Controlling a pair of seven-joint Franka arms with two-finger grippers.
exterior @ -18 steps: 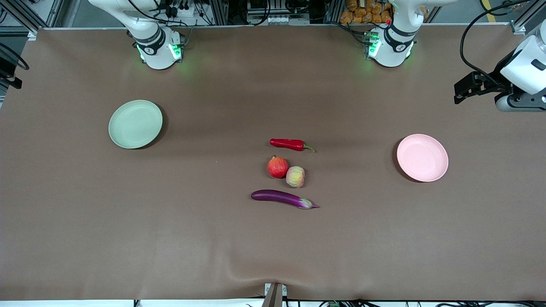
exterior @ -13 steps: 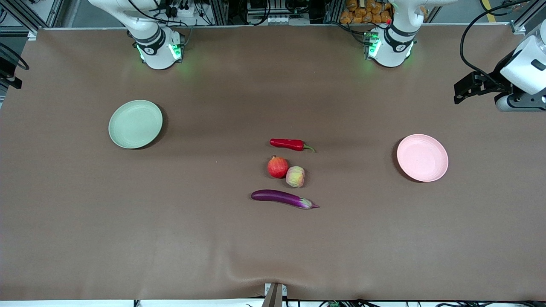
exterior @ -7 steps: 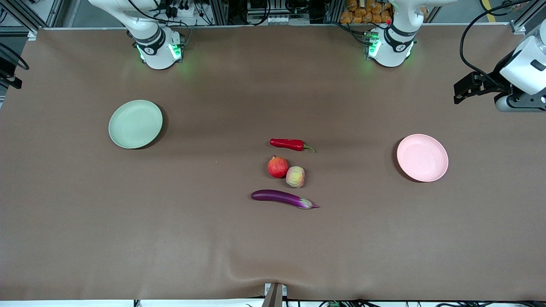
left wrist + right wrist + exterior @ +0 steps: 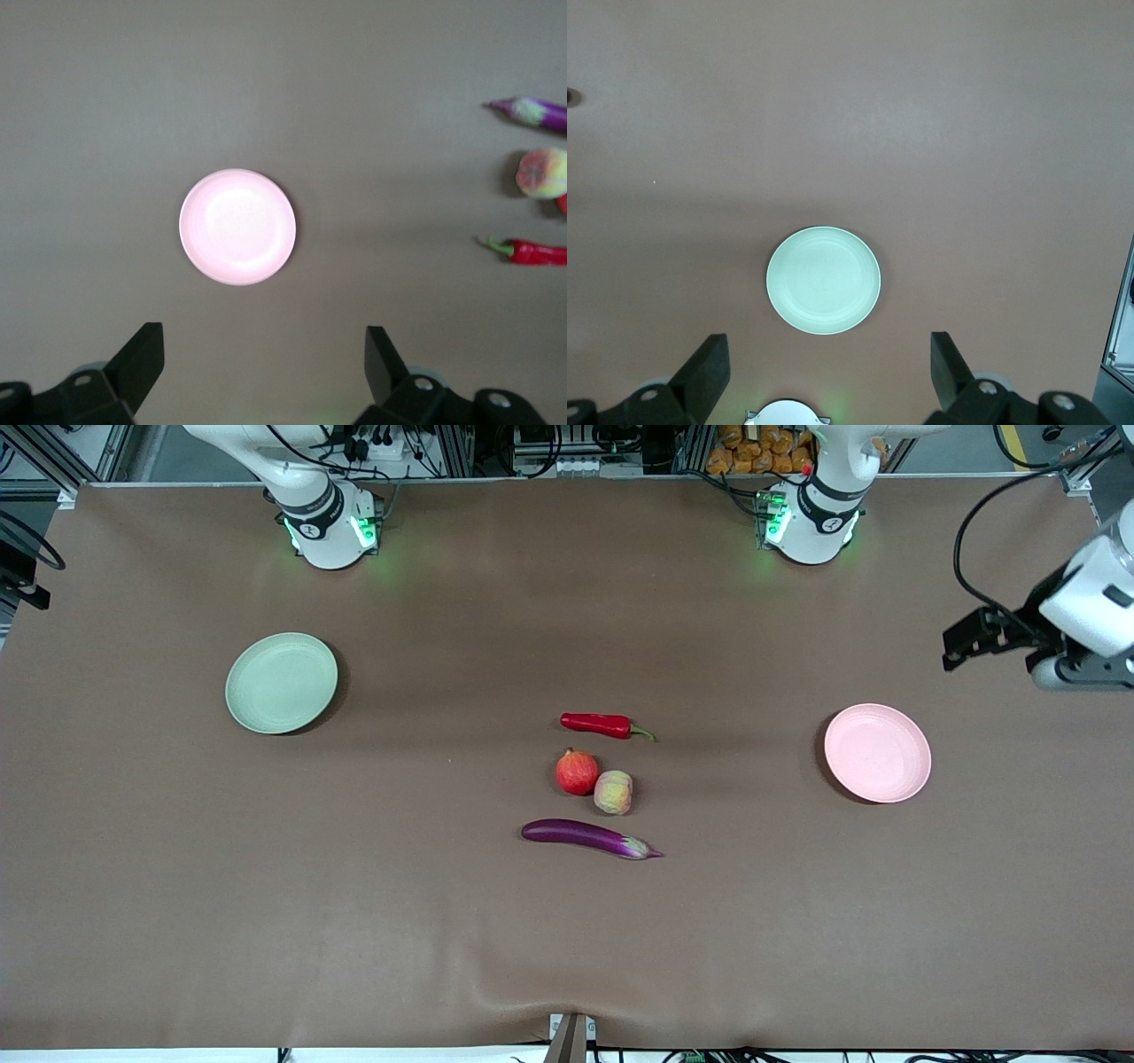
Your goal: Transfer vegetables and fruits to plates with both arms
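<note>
Mid-table lie a red chili pepper (image 4: 602, 725), a red-orange fruit (image 4: 577, 772) touching a pale yellow-green fruit (image 4: 613, 793), and a purple eggplant (image 4: 585, 837) nearest the front camera. The pale green plate (image 4: 282, 683) sits toward the right arm's end and the pale pink plate (image 4: 877, 753) toward the left arm's end; both are bare. My left gripper (image 4: 264, 341) hangs open and empty, high over the cloth beside the pink plate (image 4: 237, 227). My right gripper (image 4: 830, 350) hangs open and empty, high beside the green plate (image 4: 823, 280); it is outside the front view.
A brown cloth (image 4: 354, 912) covers the whole table. The left arm's black hand (image 4: 974, 636) and cable show at the table's edge by the pink plate. The two green-lit bases (image 4: 332, 531) (image 4: 802, 522) stand along the edge farthest from the front camera.
The left arm's hand has shifted slightly lower in the front view. The produce, the plates and the right arm have not moved.
</note>
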